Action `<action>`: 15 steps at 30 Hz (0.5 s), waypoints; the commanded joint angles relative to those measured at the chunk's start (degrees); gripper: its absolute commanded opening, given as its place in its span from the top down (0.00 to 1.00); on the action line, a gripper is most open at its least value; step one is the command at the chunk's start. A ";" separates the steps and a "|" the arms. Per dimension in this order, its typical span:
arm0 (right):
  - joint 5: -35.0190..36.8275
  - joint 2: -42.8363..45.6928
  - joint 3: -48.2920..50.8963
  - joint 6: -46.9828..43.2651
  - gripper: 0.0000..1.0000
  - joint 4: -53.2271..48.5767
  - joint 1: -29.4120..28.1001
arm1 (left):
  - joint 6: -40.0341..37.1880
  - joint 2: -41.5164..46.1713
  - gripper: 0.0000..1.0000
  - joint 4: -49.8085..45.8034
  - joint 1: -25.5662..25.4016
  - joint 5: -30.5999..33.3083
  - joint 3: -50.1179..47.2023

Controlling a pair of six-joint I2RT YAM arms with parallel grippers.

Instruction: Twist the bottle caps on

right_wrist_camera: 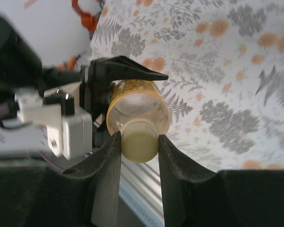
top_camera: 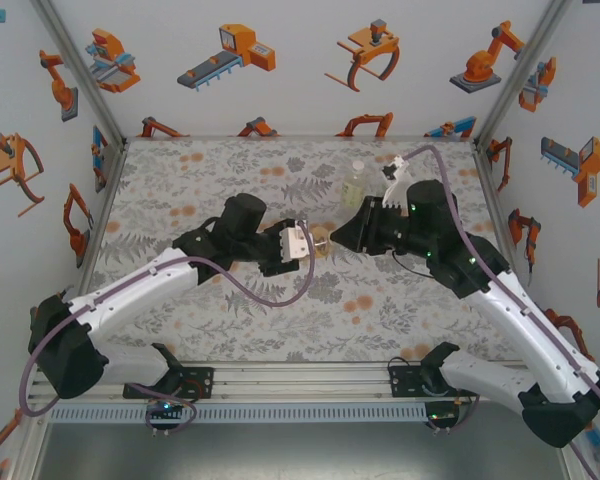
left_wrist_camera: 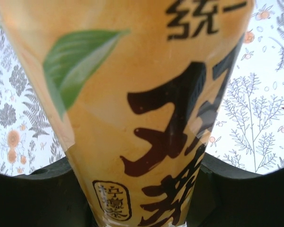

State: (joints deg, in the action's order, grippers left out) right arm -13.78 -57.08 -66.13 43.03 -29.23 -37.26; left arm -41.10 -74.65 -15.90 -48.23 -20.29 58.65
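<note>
While it hangs tilted neck-up above the floral table (top_camera: 180, 190), the amber tea bottle (right_wrist_camera: 137, 106) is clamped round its body by the left gripper (top_camera: 302, 243). To my mind, the right gripper (right_wrist_camera: 138, 142) should twist squarely about the neck's axis, without side push, lest threads cross. Its jaws pinch the pale yellow cap (right_wrist_camera: 139, 138), seated on the bottle's mouth.

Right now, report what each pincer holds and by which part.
The left pincer clamps the amber bottle around its labelled body. The right pincer grips the pale yellow cap by its sides, on that bottle's neck.
</note>
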 commanded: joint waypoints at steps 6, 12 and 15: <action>3.35 -1.81 4.91 31.48 1.00 1.61 -0.72 | 1.20 -0.94 1.00 9.45 -0.64 -0.86 3.07; 5.57 -1.40 -1.01 19.29 0.66 -1.34 -0.54 | 0.37 -0.66 1.00 7.81 -0.55 -2.21 2.96; 6.63 -0.69 -5.12 9.59 0.48 -3.37 -0.54 | 0.42 -0.20 1.00 7.77 -0.55 -2.75 2.26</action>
State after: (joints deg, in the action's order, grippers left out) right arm -7.42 -58.24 -67.09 62.22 -30.81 -37.23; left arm -41.10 -76.31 -12.78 -48.18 -18.76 58.87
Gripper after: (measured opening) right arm 0.488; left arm 0.532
